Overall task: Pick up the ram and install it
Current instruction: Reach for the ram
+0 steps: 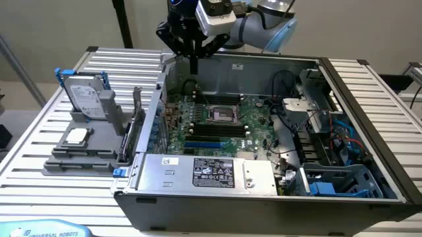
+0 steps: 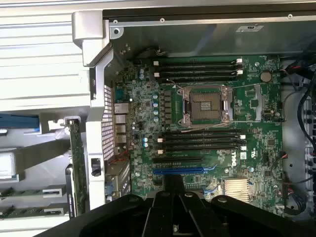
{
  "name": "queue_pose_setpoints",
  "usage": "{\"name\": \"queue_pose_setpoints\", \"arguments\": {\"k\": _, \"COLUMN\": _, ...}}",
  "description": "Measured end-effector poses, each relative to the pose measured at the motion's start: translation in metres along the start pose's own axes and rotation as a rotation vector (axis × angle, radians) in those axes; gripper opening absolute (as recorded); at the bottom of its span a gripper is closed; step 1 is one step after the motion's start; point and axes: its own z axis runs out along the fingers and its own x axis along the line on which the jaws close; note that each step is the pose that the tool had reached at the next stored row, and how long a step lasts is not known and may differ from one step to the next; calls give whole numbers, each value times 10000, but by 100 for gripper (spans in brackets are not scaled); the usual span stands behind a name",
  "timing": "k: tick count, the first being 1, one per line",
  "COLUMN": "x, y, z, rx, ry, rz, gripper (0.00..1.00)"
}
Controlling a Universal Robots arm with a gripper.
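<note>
Fingers (image 1: 193,63) are clenched tip to tip w/ nothing btwn them. They point straight down over the inside of the open PC case (image 1: 297,212), above the motherboard (image 2: 252,163).

The ram (image 2: 74,168) is outside the case, just beside its side wall on the exterior view's left. It stands on its long edge in the grey fixture (image 1: 79,165), which also carries the hard drive (image 1: 86,96). That puts it toward the left edge of the slatted surface (image 1: 26,187), as the exterior view shows it.

Key relation: the ram lies off to the exterior view's left of the fingers, nearer the surface's near edge, and lower than the tips. Its long axis runs approx square to the case's side wall, left to right. Fingers and ram are apart, no contact.

Look: a thin, narrow green board, seen nearly edge-on. The top edge is straight and the chips are too small to make out. The black slots (image 2: 197,69) either side of the CPU socket look empty, so my read is the ram isn't picked up yet.
</note>
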Motion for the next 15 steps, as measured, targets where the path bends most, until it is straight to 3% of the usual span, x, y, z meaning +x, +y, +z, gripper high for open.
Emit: {"name": "queue_pose_setpoints", "arguments": {"k": 15, "x": 10, "y": -14, "z": -3, "rx": 4, "ry": 2, "rz": 1, "gripper": 11}}
